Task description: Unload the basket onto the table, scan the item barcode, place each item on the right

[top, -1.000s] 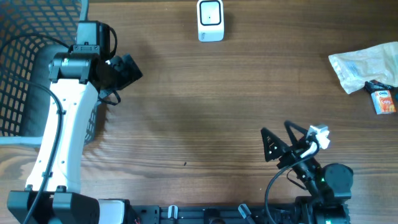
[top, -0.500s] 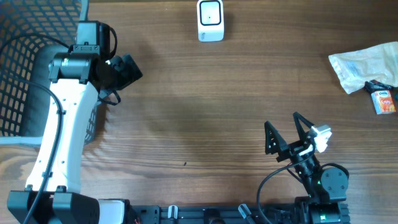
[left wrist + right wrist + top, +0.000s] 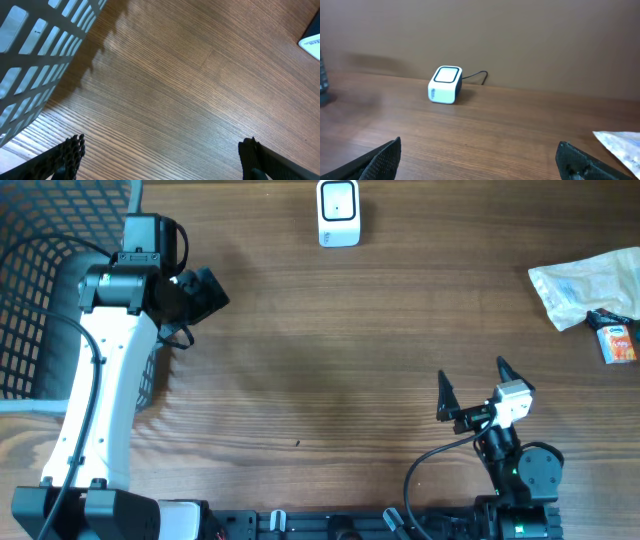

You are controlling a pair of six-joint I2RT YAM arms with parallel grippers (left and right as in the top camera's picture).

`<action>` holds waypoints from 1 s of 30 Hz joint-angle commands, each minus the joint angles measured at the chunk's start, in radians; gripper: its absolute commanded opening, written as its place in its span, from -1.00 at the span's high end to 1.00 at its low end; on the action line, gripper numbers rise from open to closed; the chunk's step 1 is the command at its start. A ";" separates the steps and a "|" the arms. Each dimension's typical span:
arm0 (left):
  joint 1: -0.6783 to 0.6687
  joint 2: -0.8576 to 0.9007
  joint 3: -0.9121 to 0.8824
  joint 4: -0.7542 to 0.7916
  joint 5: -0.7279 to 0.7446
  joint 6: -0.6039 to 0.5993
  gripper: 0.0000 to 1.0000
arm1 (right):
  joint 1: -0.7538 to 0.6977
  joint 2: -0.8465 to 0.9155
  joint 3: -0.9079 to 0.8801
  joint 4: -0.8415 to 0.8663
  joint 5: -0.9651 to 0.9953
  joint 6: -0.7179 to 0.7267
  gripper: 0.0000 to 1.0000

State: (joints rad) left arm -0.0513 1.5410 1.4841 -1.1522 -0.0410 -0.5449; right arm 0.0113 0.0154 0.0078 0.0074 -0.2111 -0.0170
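A white barcode scanner (image 3: 338,212) with a dark window stands at the table's far edge, and the right wrist view shows it as scanner (image 3: 445,84). The items lie at the far right: a crinkled pale bag (image 3: 585,285) and a small orange packet (image 3: 618,343). My right gripper (image 3: 472,375) hangs open and empty near the front right, well short of them; its view shows the right gripper (image 3: 479,150) facing the scanner. My left gripper (image 3: 205,290) is open and empty beside the basket, seen over bare wood as left gripper (image 3: 161,150).
A dark mesh basket (image 3: 40,300) fills the left end of the table, its wall basket (image 3: 35,60) close to my left fingers. A cable runs from behind the scanner. The bag's edge (image 3: 620,142) shows low on the right.
My right gripper has shifted to the right and swung up, its fingers now pointing toward the far edge. The left arm has not moved.
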 commanded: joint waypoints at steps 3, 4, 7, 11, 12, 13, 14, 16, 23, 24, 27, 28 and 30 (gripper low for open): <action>0.004 0.004 0.001 0.000 -0.017 -0.013 -1.00 | -0.004 -0.012 -0.002 -0.001 0.029 -0.010 -1.00; 0.004 0.004 0.001 0.000 -0.017 -0.013 -1.00 | -0.004 -0.012 -0.002 -0.001 0.032 -0.010 -1.00; 0.004 0.004 0.001 0.000 -0.017 -0.013 -1.00 | -0.005 -0.012 -0.002 -0.002 0.042 -0.009 -1.00; 0.004 0.004 0.001 0.000 -0.017 -0.013 -1.00 | -0.004 -0.012 -0.002 -0.007 0.083 0.019 -1.00; 0.004 0.004 0.001 0.000 -0.017 -0.013 -1.00 | -0.004 -0.012 -0.002 -0.008 0.090 0.021 -1.00; 0.004 0.004 0.001 0.000 -0.017 -0.013 -1.00 | -0.004 -0.012 -0.002 -0.009 0.098 0.021 -1.00; 0.004 0.004 0.001 0.000 -0.017 -0.013 -1.00 | -0.004 -0.012 -0.002 -0.009 0.100 0.021 -1.00; 0.004 0.004 0.001 0.000 -0.017 -0.013 -1.00 | -0.004 -0.012 -0.002 -0.009 0.100 0.021 -1.00; 0.004 0.004 0.001 0.000 -0.017 -0.013 -1.00 | -0.004 -0.012 -0.002 -0.012 0.122 0.027 -1.00; 0.004 0.004 0.001 0.000 -0.017 -0.013 -1.00 | -0.004 -0.012 -0.002 -0.011 0.122 0.027 -1.00; 0.004 0.004 0.001 0.000 -0.017 -0.013 -1.00 | -0.004 -0.012 -0.002 -0.008 0.110 0.019 -1.00; 0.004 0.004 0.001 0.000 -0.017 -0.013 -1.00 | -0.004 -0.012 -0.002 -0.005 0.106 0.019 -1.00; 0.004 0.004 0.001 0.000 -0.017 -0.013 -1.00 | -0.004 -0.012 -0.002 -0.005 0.106 0.020 -1.00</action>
State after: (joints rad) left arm -0.0513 1.5410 1.4841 -1.1522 -0.0410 -0.5449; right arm 0.0113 0.0154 0.0078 -0.0017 -0.1074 -0.0017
